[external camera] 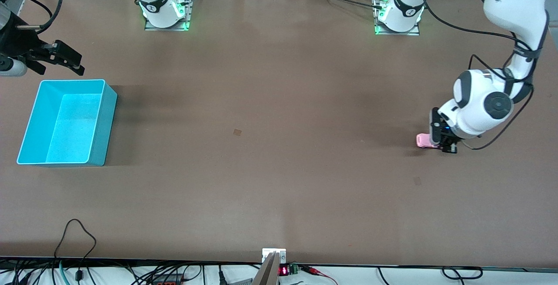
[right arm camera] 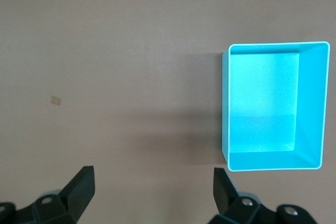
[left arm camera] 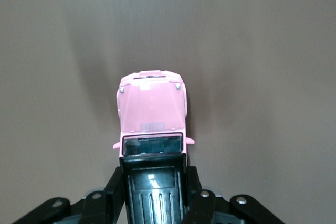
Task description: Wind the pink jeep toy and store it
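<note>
The pink jeep toy (external camera: 423, 140) sits on the brown counter (external camera: 270, 154) near the left arm's end, well apart from the cyan bin (external camera: 103, 119) at the right arm's end. The left gripper (external camera: 441, 142) is down at the counter with its fingers (left arm camera: 116, 188) clamped on either side of the jeep's black ribbed roof, the pink hood pointing away from the wrist; its wheels seem to rest on the counter, though the front view is too coarse to be sure. The right gripper (external camera: 65, 60) waits in the air beside the bin, fingers (right arm camera: 81, 187) spread wide and holding nothing.
</note>
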{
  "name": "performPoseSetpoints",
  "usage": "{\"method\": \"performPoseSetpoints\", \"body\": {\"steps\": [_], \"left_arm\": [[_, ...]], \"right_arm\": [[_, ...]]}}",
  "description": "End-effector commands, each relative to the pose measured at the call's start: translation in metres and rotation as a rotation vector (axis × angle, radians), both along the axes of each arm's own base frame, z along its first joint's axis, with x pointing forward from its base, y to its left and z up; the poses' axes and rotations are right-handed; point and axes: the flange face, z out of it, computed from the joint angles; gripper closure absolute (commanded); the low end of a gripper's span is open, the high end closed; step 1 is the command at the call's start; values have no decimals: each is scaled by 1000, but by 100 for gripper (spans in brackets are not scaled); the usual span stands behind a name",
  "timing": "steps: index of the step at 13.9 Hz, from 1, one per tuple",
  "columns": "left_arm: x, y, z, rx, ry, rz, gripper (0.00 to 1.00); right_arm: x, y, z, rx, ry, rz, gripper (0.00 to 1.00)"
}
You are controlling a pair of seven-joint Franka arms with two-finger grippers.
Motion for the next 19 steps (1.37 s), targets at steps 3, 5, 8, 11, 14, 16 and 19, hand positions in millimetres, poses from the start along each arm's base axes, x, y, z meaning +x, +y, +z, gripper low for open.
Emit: {"method": "performPoseSetpoints", "body": {"steps": [3, 5, 8, 11, 14, 16, 19], "left_arm": [[-14, 84, -44, -7, 65, 31, 81], [-18, 112, -42, -7, 60, 35, 81], [-27, 144, -49, -12, 67, 45, 81], [-23, 151, -52, -12, 66, 8, 81], [-22, 149, -54, -15, 70, -27, 81], [-18, 150, -51, -11, 63, -36, 81], [-15, 146, -51, -13, 64, -65, 81]], "right_arm": [[-3, -4, 5, -3, -7, 12, 0], [-3, -4, 5, -3, -7, 12, 0], [-3, -4, 5, -3, -7, 12, 0], [-3, -4, 5, -3, -7, 12, 0], [-3, -4, 5, -2, -7, 12, 0], [-3, -4, 5, -2, -7, 12, 0], [-3, -4, 5, -2, -7, 12, 0]]}}
